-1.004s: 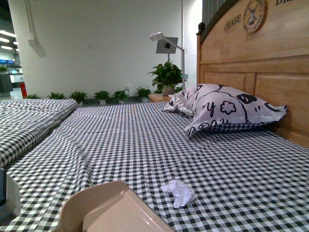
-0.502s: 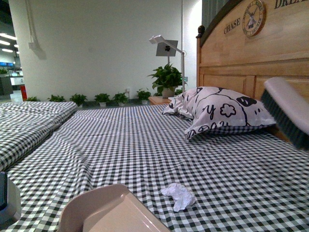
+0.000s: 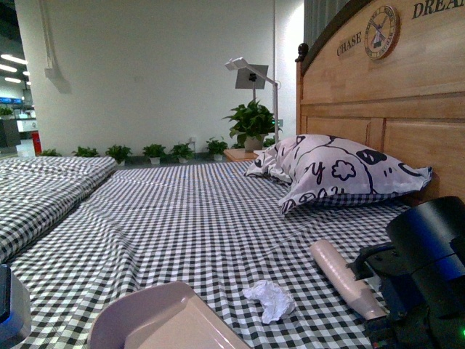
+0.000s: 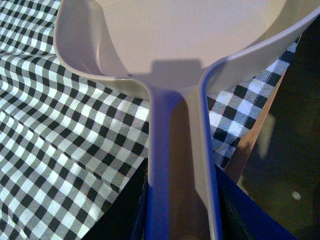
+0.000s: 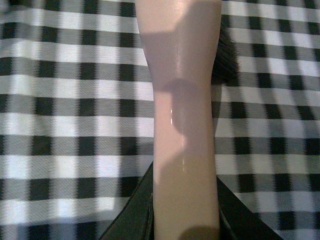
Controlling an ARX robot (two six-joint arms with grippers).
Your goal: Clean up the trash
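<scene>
On the checkered bed [image 3: 218,218], the empty dustpan [image 3: 167,323] sits clamped in the left end effector [image 4: 182,220], the brush [image 3: 347,280] in the right end effector [image 5: 185,220], and the tissue wad [image 3: 270,298] lies between them.

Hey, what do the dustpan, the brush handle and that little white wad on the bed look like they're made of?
The dustpan looks like smooth moulded plastic, pale beige, with a soft sheen and rounded walls. The brush handle seems the same glossy plastic; light glints along it. The white wad looks like thin tissue paper, matte and sharply crumpled. The bedsheet under it reads as woven checked cloth, creased in folds.
</scene>
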